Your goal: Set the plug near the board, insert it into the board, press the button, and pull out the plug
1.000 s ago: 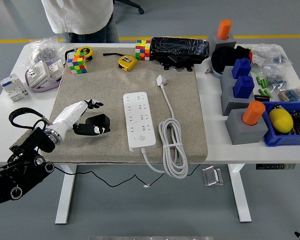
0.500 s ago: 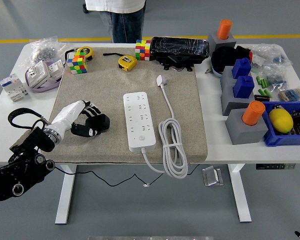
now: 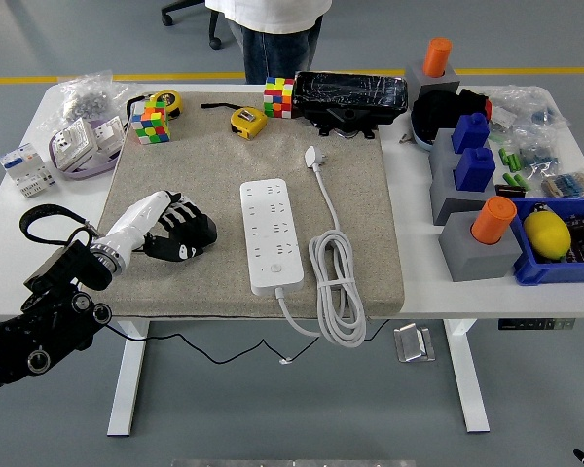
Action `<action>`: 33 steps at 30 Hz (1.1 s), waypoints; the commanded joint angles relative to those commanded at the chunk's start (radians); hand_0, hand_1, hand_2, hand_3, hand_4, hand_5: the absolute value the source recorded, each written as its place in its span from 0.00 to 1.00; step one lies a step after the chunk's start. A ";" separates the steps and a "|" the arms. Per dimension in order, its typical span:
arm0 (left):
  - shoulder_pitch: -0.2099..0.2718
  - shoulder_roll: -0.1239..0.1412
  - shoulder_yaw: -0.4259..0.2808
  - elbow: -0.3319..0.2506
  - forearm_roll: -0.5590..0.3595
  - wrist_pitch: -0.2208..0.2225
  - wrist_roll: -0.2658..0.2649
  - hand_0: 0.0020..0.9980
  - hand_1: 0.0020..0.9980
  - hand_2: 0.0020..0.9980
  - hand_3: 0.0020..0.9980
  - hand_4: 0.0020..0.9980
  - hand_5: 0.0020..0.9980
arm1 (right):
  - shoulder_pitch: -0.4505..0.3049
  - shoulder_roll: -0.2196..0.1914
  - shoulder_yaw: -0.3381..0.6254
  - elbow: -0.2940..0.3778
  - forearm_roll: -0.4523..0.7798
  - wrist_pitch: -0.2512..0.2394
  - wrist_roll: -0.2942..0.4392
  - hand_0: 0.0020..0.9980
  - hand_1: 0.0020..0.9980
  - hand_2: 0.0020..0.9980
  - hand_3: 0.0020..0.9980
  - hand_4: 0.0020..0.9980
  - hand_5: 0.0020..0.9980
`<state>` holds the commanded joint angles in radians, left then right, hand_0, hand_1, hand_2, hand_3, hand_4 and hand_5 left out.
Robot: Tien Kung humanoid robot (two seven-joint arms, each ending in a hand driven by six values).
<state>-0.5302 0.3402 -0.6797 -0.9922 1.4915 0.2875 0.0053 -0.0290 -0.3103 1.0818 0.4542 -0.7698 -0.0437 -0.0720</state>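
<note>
A white power strip (image 3: 271, 233) lies lengthwise in the middle of the beige mat (image 3: 214, 156). Its white plug (image 3: 314, 156) lies on the mat to the strip's upper right, unplugged. The white cable (image 3: 336, 282) runs down from the plug, coils to the right of the strip and hangs over the table's near edge. My left hand (image 3: 180, 233) rests on the mat left of the strip, about a hand's width from it, with its black fingers curled and a black plug in them. The right arm is out of view.
Two Rubik's cubes (image 3: 148, 125) (image 3: 278, 96), two yellow tape measures (image 3: 247, 120) and a black case (image 3: 350, 94) lie along the mat's far edge. Grey blocks with blue and orange pegs (image 3: 472, 185) and a blue bin (image 3: 565, 243) stand at the right. A person (image 3: 273, 29) stands at the far side.
My left hand's fingers have curled from spread to closed. The person at the far side has walked to the right.
</note>
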 joint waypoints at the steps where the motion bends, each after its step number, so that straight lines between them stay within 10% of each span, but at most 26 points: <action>1: 0.001 0.001 -0.003 -0.005 -0.004 0.001 -0.006 0.36 0.40 0.48 0.54 0.82 0.00 | -0.001 0.001 0.002 0.000 0.000 0.000 0.000 0.61 0.67 0.64 0.57 0.98 0.58; 11: -0.011 -0.007 -0.012 -0.071 -0.025 0.024 -0.061 0.36 0.40 0.47 0.54 0.82 0.00 | -0.006 0.005 0.007 -0.002 0.000 0.000 0.000 0.61 0.67 0.64 0.57 0.98 0.58; 33: -0.121 -0.065 0.140 0.017 -0.038 0.035 -0.066 0.39 0.41 0.48 0.54 0.78 0.00 | -0.001 0.002 -0.001 0.000 0.004 0.001 0.000 0.61 0.67 0.64 0.57 0.98 0.58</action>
<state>-0.6516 0.2756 -0.5400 -0.9752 1.4532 0.3227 -0.0606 -0.0304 -0.3080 1.0811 0.4546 -0.7653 -0.0430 -0.0720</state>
